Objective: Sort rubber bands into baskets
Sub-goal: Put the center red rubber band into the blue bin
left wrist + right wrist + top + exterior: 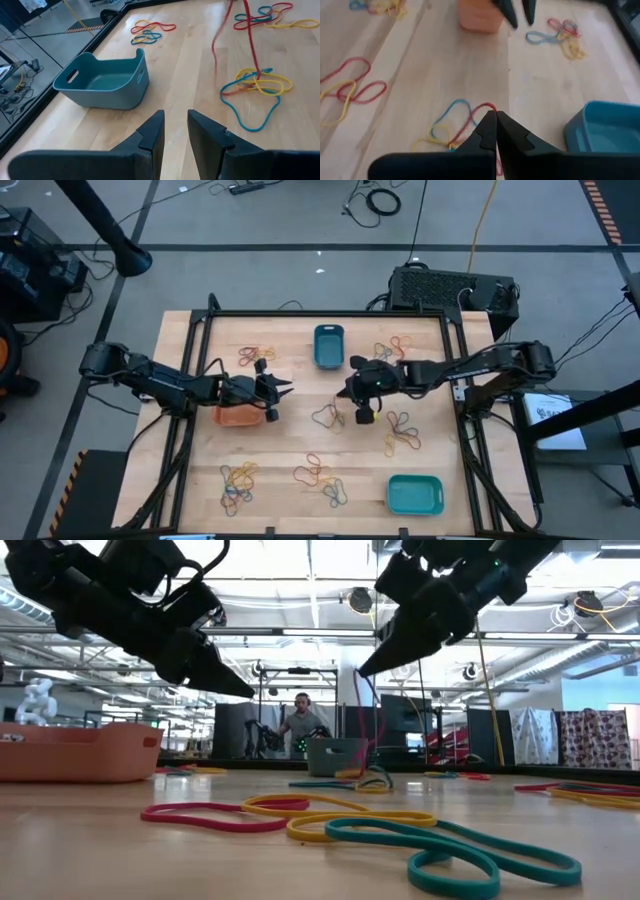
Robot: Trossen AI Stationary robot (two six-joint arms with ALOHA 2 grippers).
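My right gripper (346,389) hovers over the table's middle, shut on a red rubber band (358,705) that rises from a small pile of yellow, blue and red bands (328,417). My left gripper (284,390) is open and empty, just right of the orange basket (238,416), its tips facing the right gripper. The narrow dark teal-blue basket (328,346) stands at the far middle and the turquoise basket (414,494) at the near right. Both look empty. My right gripper pinches the red band's upper end (489,106) between its two fingertips. The fingers slant down toward the table's left. The band hangs below the tips as a long stretched loop (250,45), and its lower end reaches the pile on the table (257,82).
More piles of bands lie at the far left (256,356), far right (392,348), right of middle (402,432), near left (238,480) and near middle (322,477). A black frame (455,380) borders the table. A person (303,725) stands in the room behind.
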